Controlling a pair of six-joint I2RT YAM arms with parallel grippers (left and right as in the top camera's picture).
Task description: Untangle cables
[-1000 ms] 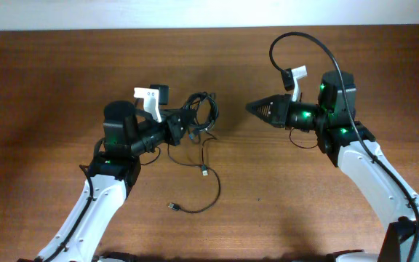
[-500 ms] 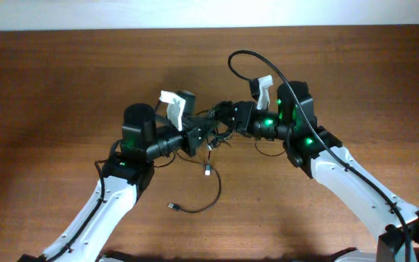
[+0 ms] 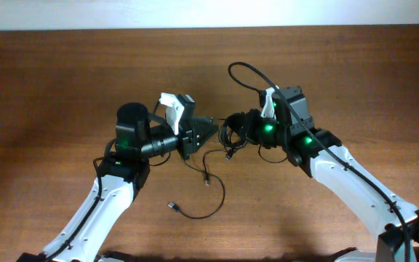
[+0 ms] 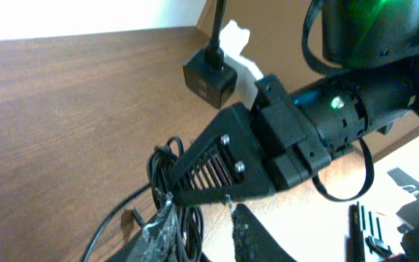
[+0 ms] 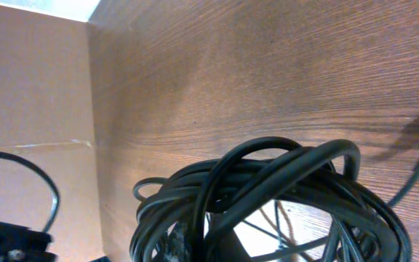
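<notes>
Two cables not yet parted, by my eye: coil bunched mid-desk, one loose tail trailing toward the front | right claw pinched tight on the coil | left claw slightly parted just beside, gripping nothing visible | separating all left to do

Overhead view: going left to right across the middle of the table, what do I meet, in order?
The left arm → left gripper → coiled cables → right arm with its green lights.
</notes>
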